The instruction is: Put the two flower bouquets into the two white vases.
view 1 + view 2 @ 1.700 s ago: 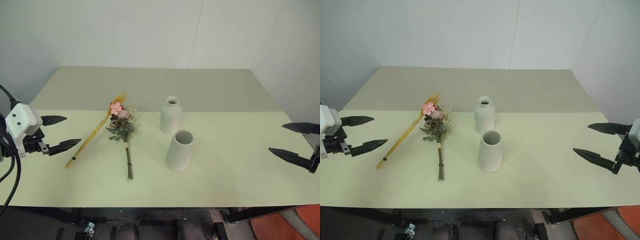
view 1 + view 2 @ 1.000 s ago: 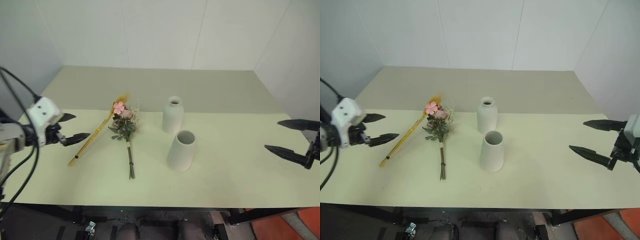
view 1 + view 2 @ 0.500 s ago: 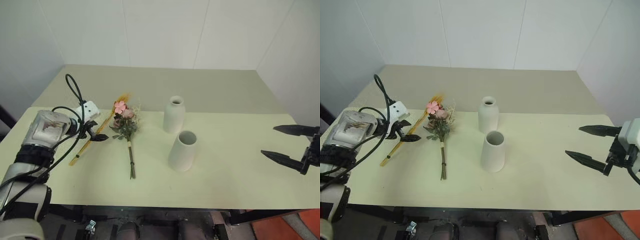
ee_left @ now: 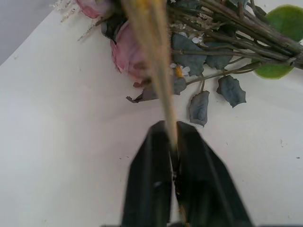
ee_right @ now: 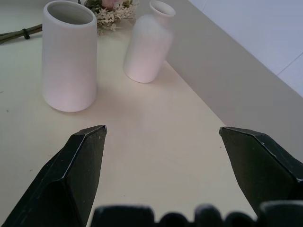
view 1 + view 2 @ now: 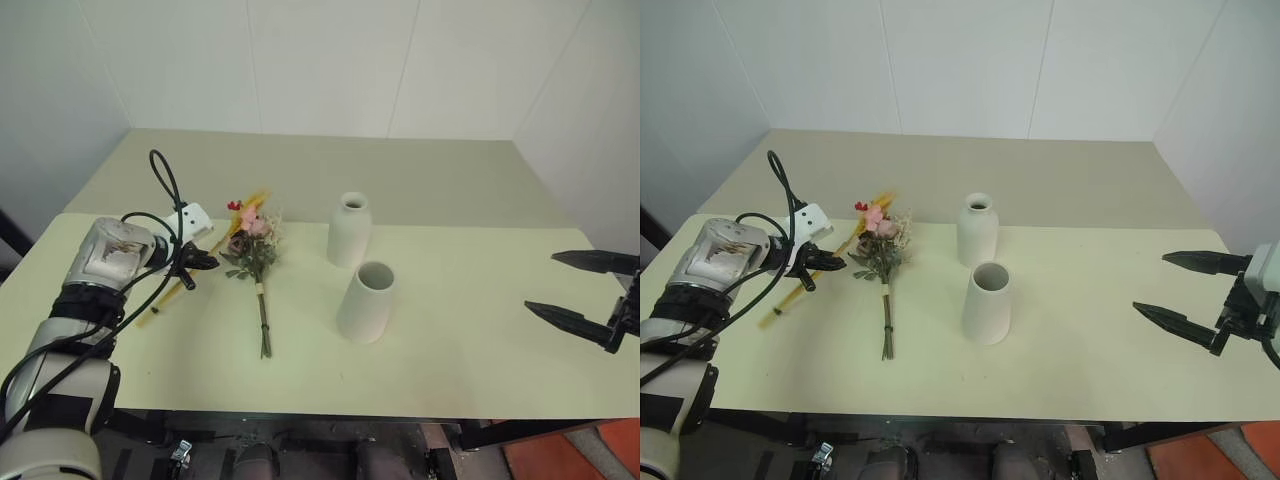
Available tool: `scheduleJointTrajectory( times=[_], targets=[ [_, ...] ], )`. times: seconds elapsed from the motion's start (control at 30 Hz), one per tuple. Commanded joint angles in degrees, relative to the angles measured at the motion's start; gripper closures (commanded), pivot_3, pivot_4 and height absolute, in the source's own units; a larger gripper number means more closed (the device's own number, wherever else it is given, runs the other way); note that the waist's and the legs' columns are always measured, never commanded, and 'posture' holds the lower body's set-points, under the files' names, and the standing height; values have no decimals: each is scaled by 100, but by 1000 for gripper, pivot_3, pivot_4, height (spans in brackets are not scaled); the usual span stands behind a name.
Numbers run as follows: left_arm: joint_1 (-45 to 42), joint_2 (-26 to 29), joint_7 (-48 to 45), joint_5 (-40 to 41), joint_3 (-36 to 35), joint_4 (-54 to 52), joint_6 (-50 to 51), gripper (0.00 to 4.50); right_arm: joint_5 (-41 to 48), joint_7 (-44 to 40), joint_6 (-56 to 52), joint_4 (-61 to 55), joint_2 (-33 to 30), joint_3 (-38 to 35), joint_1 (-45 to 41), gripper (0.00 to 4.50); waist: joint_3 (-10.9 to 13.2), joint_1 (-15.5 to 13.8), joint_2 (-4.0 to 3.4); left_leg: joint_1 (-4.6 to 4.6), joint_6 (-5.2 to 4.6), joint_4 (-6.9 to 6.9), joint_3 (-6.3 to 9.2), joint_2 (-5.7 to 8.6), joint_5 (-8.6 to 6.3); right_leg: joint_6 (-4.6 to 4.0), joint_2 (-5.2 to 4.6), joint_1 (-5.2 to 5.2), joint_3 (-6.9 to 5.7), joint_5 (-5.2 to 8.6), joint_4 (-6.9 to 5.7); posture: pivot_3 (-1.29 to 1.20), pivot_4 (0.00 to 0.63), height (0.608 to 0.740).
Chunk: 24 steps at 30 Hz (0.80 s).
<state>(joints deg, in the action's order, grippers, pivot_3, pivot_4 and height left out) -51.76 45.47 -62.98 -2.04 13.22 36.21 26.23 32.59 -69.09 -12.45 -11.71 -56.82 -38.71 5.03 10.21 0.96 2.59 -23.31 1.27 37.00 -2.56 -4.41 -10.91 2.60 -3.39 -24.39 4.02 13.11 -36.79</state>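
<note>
Two bouquets on your table (image 6: 480, 350): wheat plume (image 6: 236, 225) clamped by your left gripper (image 6: 203, 262), leafy bunch (image 6: 253, 262) lying beside. Right gripper (image 6: 585, 295) spread apart. Both vases (image 6: 348, 229) unlabelled.

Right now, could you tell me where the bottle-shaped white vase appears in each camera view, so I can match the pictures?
Left eye view: bottle-shaped vase just right of centre, behind the wide-mouthed vase.
Right eye view: at centre, again behind that vase.
Left wrist view: not in it.
Right wrist view: upper middle, beside the wide-mouthed vase.
Shared landmark: the wide-mouthed vase.
</note>
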Motion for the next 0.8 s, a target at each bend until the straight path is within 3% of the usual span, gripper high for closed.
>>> scheduleJointTrajectory(
  times=[0.03,0.13,0.3,0.43,0.57,0.7,0.8],
  targets=[
    [-104,102,167,47,-330,-167,-71,4460,30,53,88,-8,-6,-96,-104,0,0,0,0,0,0,0,0,0,0,0,0,0,0,0,0,0,150,740],
    [-147,250,102,413,-840,-481,-125,4460,21,57,106,-1,-6,-103,-103,0,0,0,1,0,0,0,2,0,0,0,0,0,-1,0,0,0,150,740],
    [-631,174,185,1650,-2332,-926,-461,4460,22,57,109,-15,-11,-213,-33,0,1,-6,2,-5,0,0,4,0,0,0,0,-2,-3,0,0,0,150,740],
    [-1377,-769,1268,2301,-3291,-192,-1492,4460,1,85,140,13,-3,-168,-61,0,0,-74,1,6,0,11,9,3,0,4,-4,20,-6,-2,1,0,150,740],
    [-1809,-1854,2278,2293,-3517,727,-2439,4460,-12,152,203,61,31,5,-219,0,-9,-110,-3,13,0,30,10,11,0,22,-8,39,-1,-12,6,0,150,740],
    [-2403,-2690,2697,2641,-3950,1873,-3384,4460,-33,229,223,14,78,99,-304,0,-3,-115,9,-7,0,47,12,12,0,31,-8,31,-1,-18,10,0,150,740],
    [-2858,-2999,2616,3132,-4467,2740,-3777,4460,-52,382,206,-121,156,157,-319,0,0,-56,14,-50,-1,52,21,13,0,33,-5,2,-2,-23,24,0,150,740]
  ],
)
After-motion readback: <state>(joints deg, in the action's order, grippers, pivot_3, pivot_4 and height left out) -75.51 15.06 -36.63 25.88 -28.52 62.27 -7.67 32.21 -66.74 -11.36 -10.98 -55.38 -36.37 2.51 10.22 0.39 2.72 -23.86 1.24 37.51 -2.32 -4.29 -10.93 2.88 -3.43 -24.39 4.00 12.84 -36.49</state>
